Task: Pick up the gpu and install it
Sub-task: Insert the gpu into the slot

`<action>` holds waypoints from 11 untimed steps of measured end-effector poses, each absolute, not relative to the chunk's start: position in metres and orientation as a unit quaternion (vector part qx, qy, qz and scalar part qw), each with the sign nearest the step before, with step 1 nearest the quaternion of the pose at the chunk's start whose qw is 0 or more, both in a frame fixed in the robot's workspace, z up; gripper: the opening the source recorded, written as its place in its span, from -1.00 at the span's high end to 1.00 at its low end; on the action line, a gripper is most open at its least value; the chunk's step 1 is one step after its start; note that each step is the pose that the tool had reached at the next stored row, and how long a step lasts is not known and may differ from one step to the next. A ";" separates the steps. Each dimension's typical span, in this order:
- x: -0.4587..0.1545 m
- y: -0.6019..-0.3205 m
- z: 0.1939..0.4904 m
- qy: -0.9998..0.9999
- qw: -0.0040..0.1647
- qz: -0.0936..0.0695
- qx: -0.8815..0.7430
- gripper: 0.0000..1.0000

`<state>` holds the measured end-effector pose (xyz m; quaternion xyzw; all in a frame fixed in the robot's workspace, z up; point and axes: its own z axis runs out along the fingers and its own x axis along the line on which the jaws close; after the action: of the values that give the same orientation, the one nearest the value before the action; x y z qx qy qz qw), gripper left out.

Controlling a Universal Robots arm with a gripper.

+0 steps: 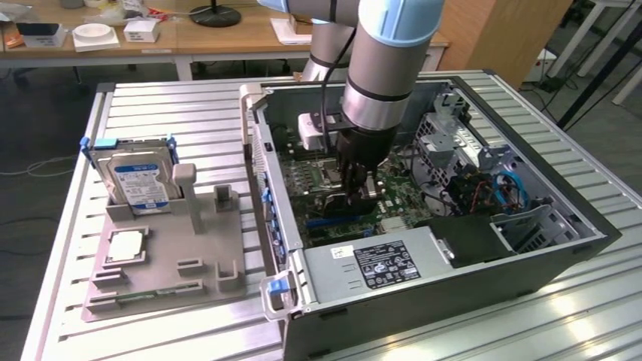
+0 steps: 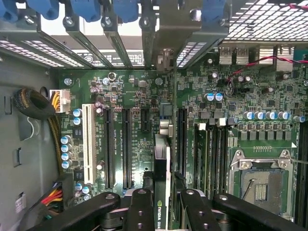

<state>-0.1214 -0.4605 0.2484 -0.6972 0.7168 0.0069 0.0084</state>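
Observation:
My gripper (image 1: 359, 201) reaches down into the open computer case (image 1: 561, 195), just above the green motherboard (image 1: 311, 177). In the wrist view its black fingers (image 2: 139, 209) are shut on the gpu (image 2: 161, 159), a thin black card seen edge-on with a green-lettered label. The card stands on edge over the motherboard (image 2: 134, 86), between two long black slots (image 2: 127, 147), and whether it touches a slot I cannot tell. Its metal end bracket (image 2: 164, 58) reaches the row of openings in the case's rear wall.
A grey fixture plate (image 1: 171, 248) at the exterior view's left holds a silver hard drive (image 1: 140, 180), a processor chip (image 1: 125, 247) and a memory stick (image 1: 150, 293). Inside the case are the power supply (image 1: 386, 263), cable bundles (image 2: 33, 103), blue latches (image 2: 89, 7) and the processor socket (image 2: 257, 183).

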 end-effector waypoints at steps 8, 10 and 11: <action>-0.121 -0.460 0.248 0.717 0.008 0.007 -0.697 0.47; -0.121 -0.460 0.248 0.717 0.008 0.007 -0.697 0.47; -0.121 -0.460 0.248 0.717 0.008 0.007 -0.697 0.47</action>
<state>-0.1214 -0.4605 0.2482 -0.6972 0.7168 0.0070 0.0084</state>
